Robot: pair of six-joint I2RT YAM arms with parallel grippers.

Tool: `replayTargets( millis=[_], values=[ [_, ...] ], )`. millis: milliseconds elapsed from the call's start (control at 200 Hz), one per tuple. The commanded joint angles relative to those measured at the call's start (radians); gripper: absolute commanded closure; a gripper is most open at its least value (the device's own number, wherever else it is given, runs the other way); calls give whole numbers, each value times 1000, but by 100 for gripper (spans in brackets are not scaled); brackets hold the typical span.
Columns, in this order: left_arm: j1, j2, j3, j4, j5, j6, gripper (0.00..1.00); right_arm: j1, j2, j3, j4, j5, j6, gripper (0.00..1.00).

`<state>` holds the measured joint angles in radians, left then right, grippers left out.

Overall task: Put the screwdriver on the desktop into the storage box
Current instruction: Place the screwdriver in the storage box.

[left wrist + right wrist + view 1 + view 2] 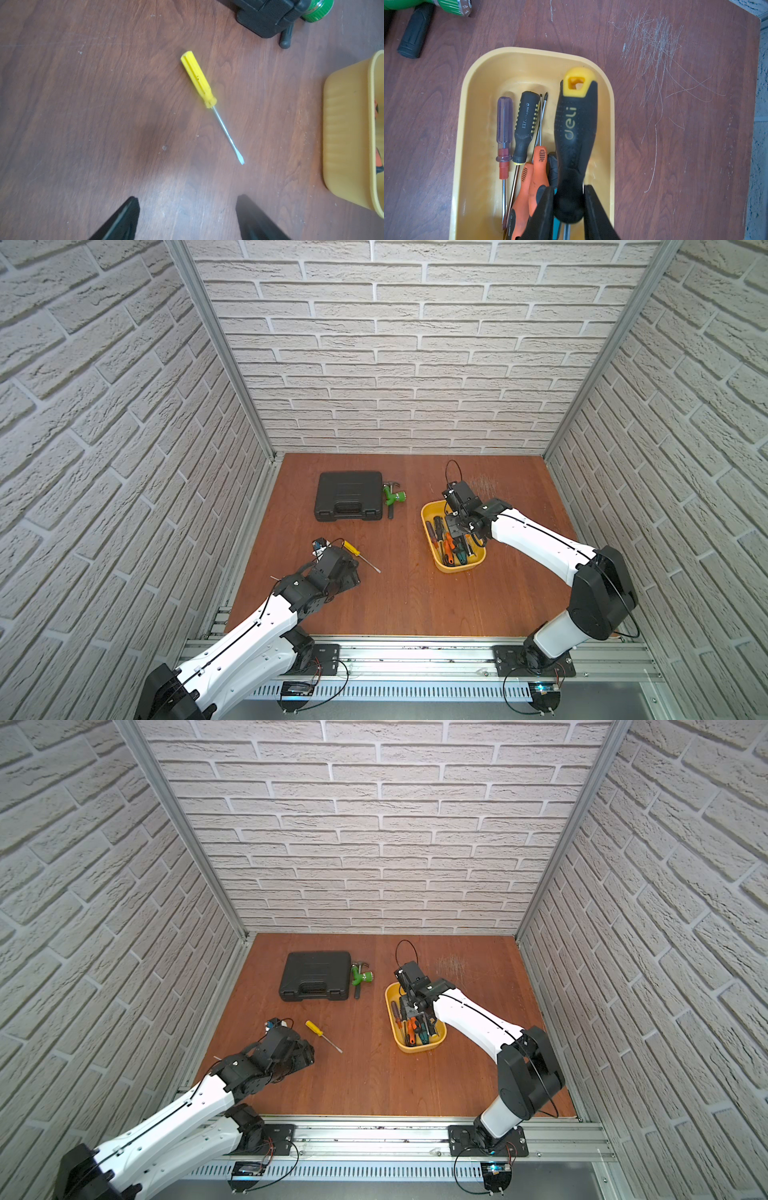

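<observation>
A yellow-handled flat screwdriver (351,548) (314,1028) (197,79) lies on the reddish-brown desktop (415,597), its blade pointing toward the front right. My left gripper (187,200) hovers just short of it, open, with nothing between its fingers. The yellow storage box (428,515) (390,996) (467,104) sits at the right with several screwdrivers lying in it. Over the box, my right gripper (568,187) (455,526) is shut on the neck of a black screwdriver with a yellow cap (575,128). That screwdriver's shaft is hidden under the fingers.
A closed black tool case (348,495) stands at the back left, with a green tool and a hammer (392,497) beside it. A pale scratched patch (484,483) marks the board behind the box. Brick-pattern walls close in three sides.
</observation>
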<state>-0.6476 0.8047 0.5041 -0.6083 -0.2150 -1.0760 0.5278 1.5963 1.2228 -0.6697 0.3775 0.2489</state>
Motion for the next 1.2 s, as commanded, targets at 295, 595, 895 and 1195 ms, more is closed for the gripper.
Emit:
replayTargets(
  millis=[295,595,895,1195],
  values=[
    [7,2,-15,48,12,-3,22,18,7,12,15,43,-15,97],
    [8,18,-19,65,19,-3,22,20,53,24,10,96,-17,97],
    [7,8,-20,58,16,-6,22,20,74,46,-13,123,-7,55],
    [6,0,-20,54,14,-6,22,49,-36,10,-15,68,27,54]
  ],
)
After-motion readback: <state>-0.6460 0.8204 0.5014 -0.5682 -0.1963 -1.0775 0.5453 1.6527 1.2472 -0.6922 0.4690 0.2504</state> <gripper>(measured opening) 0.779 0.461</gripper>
